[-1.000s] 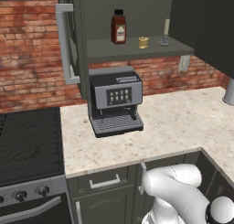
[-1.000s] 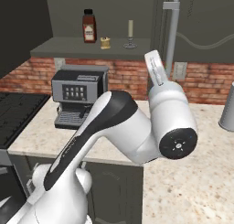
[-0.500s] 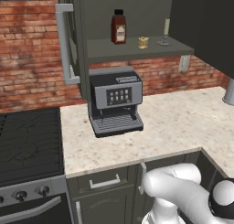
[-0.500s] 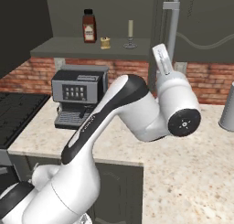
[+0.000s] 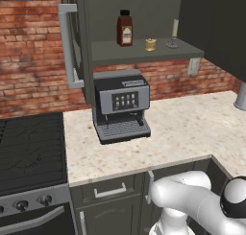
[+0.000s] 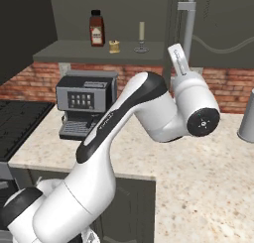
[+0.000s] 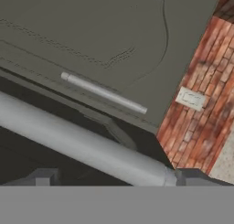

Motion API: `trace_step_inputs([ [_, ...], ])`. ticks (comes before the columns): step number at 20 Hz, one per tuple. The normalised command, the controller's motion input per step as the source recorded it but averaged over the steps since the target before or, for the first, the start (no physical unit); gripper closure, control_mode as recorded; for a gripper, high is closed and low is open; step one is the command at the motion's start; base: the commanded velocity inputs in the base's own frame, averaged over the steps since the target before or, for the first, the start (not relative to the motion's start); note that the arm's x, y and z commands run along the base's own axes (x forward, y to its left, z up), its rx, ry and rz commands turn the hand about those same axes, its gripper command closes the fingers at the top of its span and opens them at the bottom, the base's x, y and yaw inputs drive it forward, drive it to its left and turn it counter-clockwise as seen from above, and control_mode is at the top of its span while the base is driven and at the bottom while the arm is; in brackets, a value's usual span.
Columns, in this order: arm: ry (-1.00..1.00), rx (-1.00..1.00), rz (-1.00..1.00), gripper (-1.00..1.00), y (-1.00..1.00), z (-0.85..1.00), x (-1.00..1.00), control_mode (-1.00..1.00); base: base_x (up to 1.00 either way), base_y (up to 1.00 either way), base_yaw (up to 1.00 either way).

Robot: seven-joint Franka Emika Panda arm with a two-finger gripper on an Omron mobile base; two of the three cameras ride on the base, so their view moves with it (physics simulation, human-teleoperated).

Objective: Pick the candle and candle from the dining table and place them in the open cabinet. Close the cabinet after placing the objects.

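Both candles stand on the shelf of the open cabinet (image 5: 144,52). The slim beige stick candle (image 5: 174,30) (image 6: 142,32) on its grey disc is to the right of the squat yellowish candle (image 5: 151,44) (image 6: 114,46). The cabinet's left door (image 5: 79,42) is swung open, bar handle (image 5: 67,47) facing out. My gripper (image 6: 175,51) points up beside the right door's long silver handle (image 6: 188,29), its fingertips not distinguishable. In the hand view that handle (image 7: 91,145) crosses very close along the bottom.
A brown sauce bottle (image 5: 124,29) shares the shelf. Below it a coffee machine (image 5: 120,109) sits on the speckled counter (image 5: 192,128), with a stove (image 5: 29,152) at left and a metal cup (image 6: 246,122) at right. Brick wall with an outlet (image 7: 190,98) lies behind.
My arm has swung to the right, with the elbow and forearm now further right. The hand has risen slightly toward the right door's handle. The candles have not moved.
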Motion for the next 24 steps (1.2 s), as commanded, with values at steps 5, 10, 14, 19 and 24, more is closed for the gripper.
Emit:
trace_step_inputs([
  [5,0.0,0.0,0.04,-1.0,0.14,0.0,0.14,-1.0,0.0,0.0,0.0],
  [10,-0.01,0.0,0.05,-1.0,0.41,0.0,0.07,-1.0,0.0,0.0,0.0],
  [14,-0.03,0.0,0.05,-1.0,0.73,0.0,0.0,-1.0,0.0,0.0,0.0],
  [19,-0.05,0.0,0.01,-1.0,0.83,0.0,0.0,-1.0,0.0,0.0,0.0],
  [24,-0.04,-0.01,0.0,-1.0,0.66,0.0,0.14,-1.0,0.0,0.0,0.0],
])
